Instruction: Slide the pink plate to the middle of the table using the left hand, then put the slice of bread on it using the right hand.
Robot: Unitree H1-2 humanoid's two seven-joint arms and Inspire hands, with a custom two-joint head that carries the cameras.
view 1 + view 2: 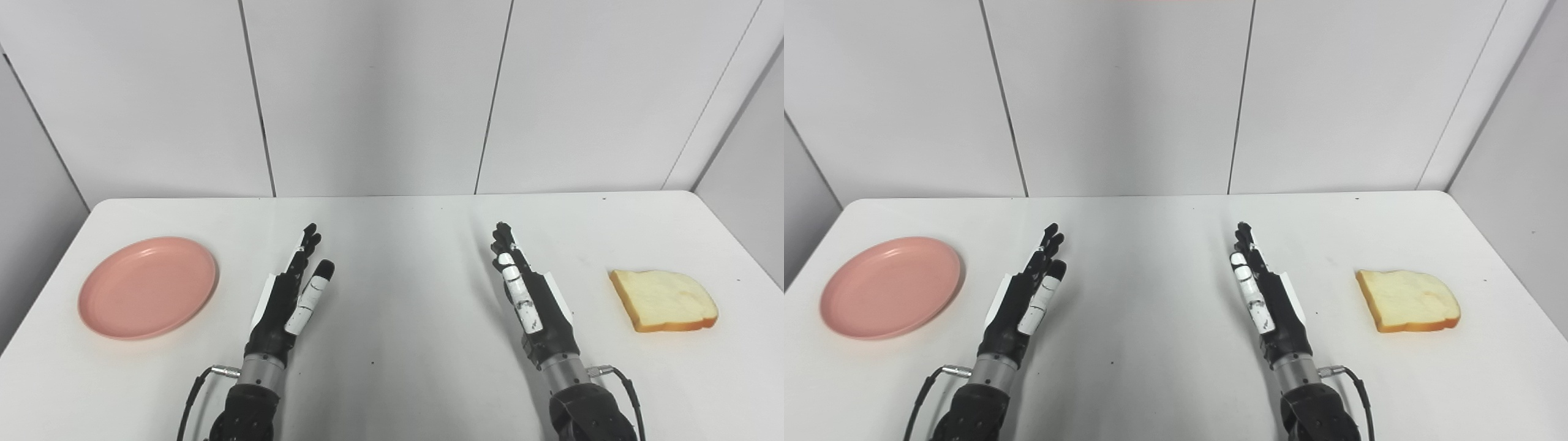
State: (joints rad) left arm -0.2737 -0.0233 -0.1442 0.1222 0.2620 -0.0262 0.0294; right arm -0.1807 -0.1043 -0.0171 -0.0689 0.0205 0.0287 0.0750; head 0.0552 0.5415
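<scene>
The pink plate lies empty on the left side of the white table. The slice of bread lies flat on the right side. My left hand is open, fingers stretched forward, over the table right of the plate and apart from it. My right hand is open, fingers stretched forward, left of the bread and apart from it. Both hands hold nothing. The same scene shows in the right eye view: plate, bread, left hand, right hand.
White wall panels close off the table at the back and at both sides. The table's left edge runs just beyond the plate. Bare tabletop lies between my two hands.
</scene>
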